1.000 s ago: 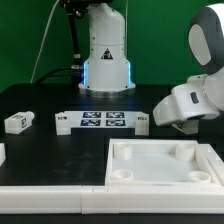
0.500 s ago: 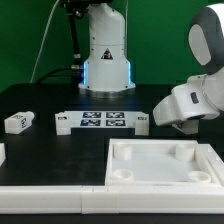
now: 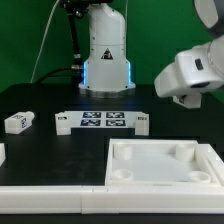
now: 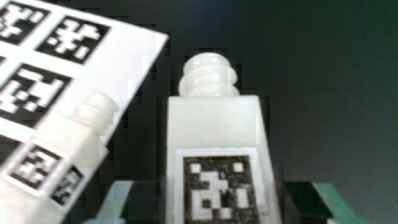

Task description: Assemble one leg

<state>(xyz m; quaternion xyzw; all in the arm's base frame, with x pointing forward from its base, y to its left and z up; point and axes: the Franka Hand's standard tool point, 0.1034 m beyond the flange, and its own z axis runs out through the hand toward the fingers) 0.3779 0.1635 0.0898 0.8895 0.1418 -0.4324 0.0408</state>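
Note:
A leg [image 3: 142, 122], a small white post with a tag, is held up above the black table, off the end of the marker board [image 3: 101, 122] on the exterior view's right. My gripper [image 3: 176, 96] is closed on it, its fingers hard to make out there. In the wrist view the leg [image 4: 217, 140] lies lengthwise in my closed gripper [image 4: 217, 205], between the teal fingertips [image 4: 118, 205]. A second leg [image 3: 18, 122] lies at the exterior view's left.
The large white tray-like piece [image 3: 160, 150] with corner sockets lies at the front right. A long white strip [image 3: 50, 195] runs along the front edge. The robot base [image 3: 106, 50] stands behind the marker board, which also shows in the wrist view [image 4: 63, 80].
The arm has risen. The leg by the marker board has been lifted off the table.

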